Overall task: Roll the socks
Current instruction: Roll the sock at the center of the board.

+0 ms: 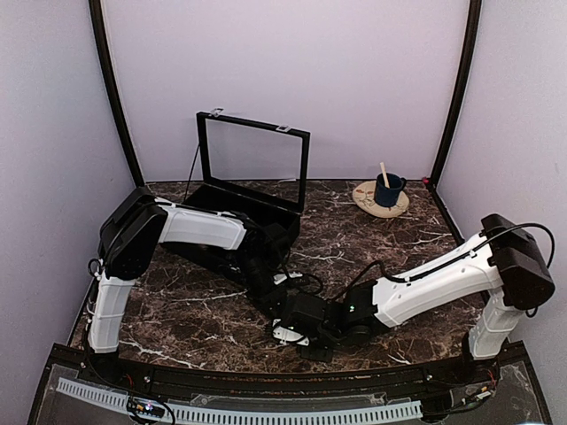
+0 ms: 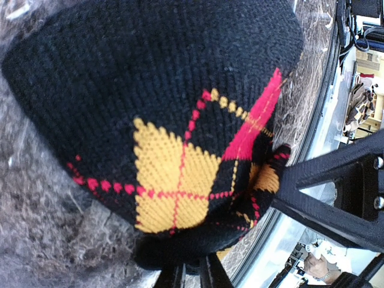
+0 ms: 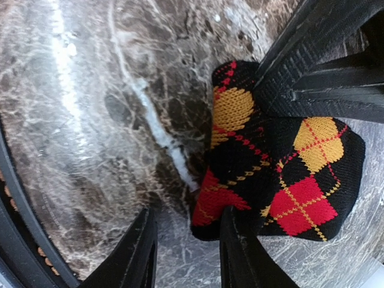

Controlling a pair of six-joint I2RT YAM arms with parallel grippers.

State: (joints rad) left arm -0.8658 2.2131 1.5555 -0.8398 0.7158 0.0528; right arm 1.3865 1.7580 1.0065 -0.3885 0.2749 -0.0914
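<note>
Dark marbled table (image 1: 177, 305), lilac walls behind. Both socks (image 3: 282, 174) lie bunched together on the table, on the near side of the black box (image 1: 266, 208) and apart from it, under both tools.

Left tool (image 2: 192, 273): nearly shut, looks pinched on a fold of the knit.

Right tool (image 3: 187, 216): part open, straddling the bundle's edge, one finger against the fabric, nothing gripped.

Handling, my read: light, limp, stretchy knit, grippy rather than slick, not fragile. It would sag and unroll if let go. Best hold is the thick doubled edge, pinched deep, not one loose layer.
</note>
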